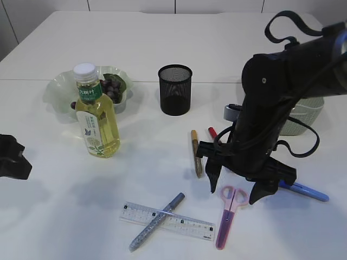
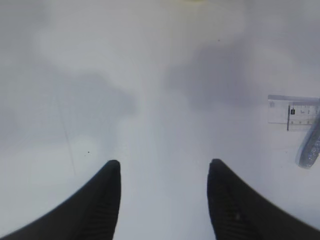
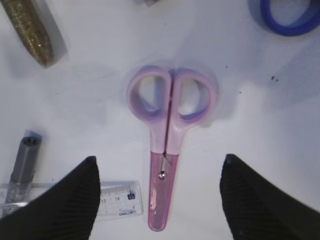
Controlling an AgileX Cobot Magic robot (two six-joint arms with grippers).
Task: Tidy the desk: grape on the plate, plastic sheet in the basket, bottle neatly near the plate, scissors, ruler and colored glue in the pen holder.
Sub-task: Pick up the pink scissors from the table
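Pink scissors point(image 1: 229, 212) point(image 3: 167, 145) lie on the white table, handles away from me. My right gripper point(image 1: 234, 189) point(image 3: 159, 165) hangs open just above them, a finger on each side. A clear ruler point(image 1: 167, 220) point(image 3: 116, 199) lies at the front with a silver glitter glue pen point(image 1: 156, 221) across it. A gold glue pen point(image 1: 196, 153) point(image 3: 30, 30), a red one point(image 1: 212, 131) and blue scissors point(image 1: 306, 190) lie near the arm. The yellow bottle point(image 1: 96, 115) stands before the plate point(image 1: 59, 89) holding grapes point(image 1: 112, 86). The black mesh pen holder point(image 1: 175, 89) stands mid-table. My left gripper point(image 1: 11, 156) point(image 2: 164, 167) is open and empty.
A pale green basket point(image 1: 303, 116) stands behind the right arm, mostly hidden. The ruler end point(image 2: 292, 112) and silver pen point(image 2: 310, 147) show at the right of the left wrist view.
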